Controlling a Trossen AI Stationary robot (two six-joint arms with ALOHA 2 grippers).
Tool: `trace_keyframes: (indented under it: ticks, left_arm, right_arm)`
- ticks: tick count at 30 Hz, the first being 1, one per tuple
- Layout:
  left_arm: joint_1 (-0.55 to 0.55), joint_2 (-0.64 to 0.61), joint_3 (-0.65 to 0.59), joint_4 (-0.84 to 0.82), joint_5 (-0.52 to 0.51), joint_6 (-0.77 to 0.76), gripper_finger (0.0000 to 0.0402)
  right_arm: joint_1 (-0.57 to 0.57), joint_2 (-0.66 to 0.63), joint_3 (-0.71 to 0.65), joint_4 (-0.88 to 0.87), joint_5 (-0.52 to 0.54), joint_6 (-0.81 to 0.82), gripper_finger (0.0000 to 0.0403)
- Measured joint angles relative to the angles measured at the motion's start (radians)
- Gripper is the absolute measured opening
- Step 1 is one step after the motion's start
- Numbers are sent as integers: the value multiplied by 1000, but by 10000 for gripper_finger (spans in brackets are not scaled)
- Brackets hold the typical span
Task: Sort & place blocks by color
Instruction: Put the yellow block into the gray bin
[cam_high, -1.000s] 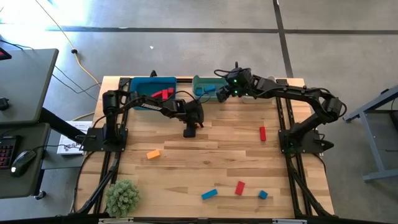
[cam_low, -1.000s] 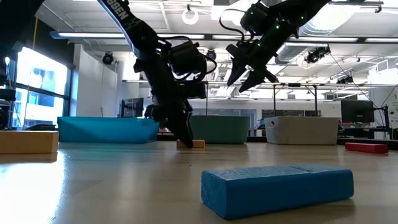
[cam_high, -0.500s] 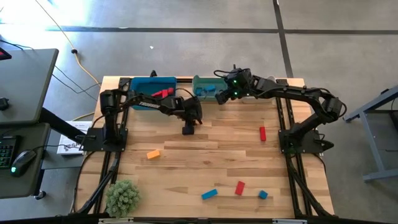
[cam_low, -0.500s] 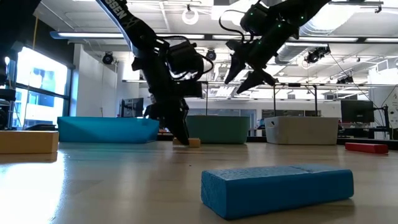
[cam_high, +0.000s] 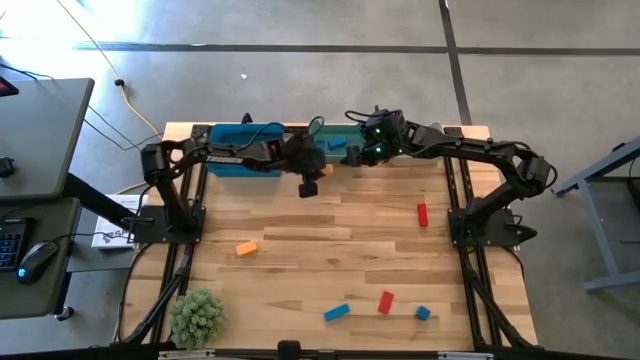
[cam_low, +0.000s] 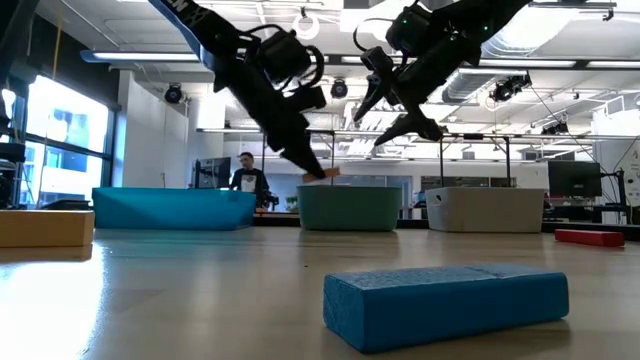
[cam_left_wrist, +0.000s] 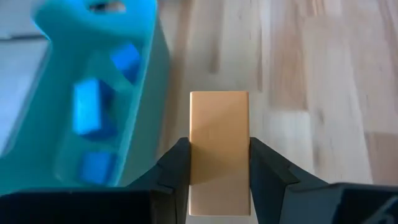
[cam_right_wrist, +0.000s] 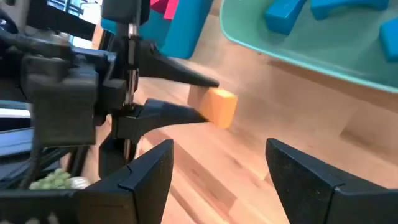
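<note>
My left gripper (cam_high: 309, 186) is shut on an orange block (cam_left_wrist: 219, 152) and hovers just in front of the teal bin (cam_high: 335, 146), which holds several blue blocks (cam_left_wrist: 87, 115). My right gripper (cam_right_wrist: 230, 180) is open above the teal bin's near-right edge (cam_high: 372, 150), facing the left gripper. The blue bin (cam_high: 243, 150) holds red blocks. On the table lie an orange block (cam_high: 246, 247), a red bar (cam_high: 422, 214), a second red block (cam_high: 385, 302) and two blue blocks (cam_high: 336, 312), (cam_high: 422, 313). The arm hides most of the white bin (cam_low: 485, 208). My left gripper pinches the orange block between its two fingers, one on each long side, near the block's rear end (cam_left_wrist: 219, 186). The fingers (cam_right_wrist: 180, 74) come from the table's left, slanting down, and lie along the block. The block is lifted clear and juts out past the fingertips (cam_low: 322, 174).
A green plant (cam_high: 197, 317) stands at the table's near-left corner. A desk with a mouse (cam_high: 38, 256) lies beyond the left edge. A person (cam_low: 247, 176) shows in the room behind. Bare wood (cam_high: 330, 250) lies mid-table between the loose blocks.
My left gripper has risen off the table with the orange block, lifting it clear, and has moved toward the far edge up to the teal bin. My right gripper has stayed open above the bin.
</note>
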Motion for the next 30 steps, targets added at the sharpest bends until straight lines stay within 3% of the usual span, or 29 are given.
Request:
trace_keyframes:
  ticks: [24,30]
  left_arm:
    - [-42,-26,0,318,-14,-8,98]
    - [-50,-26,0,343,-34,-7,98]
  right_arm:
    - [0,0,0,29,30,41,241]
    - [3,0,0,33,44,41,183]
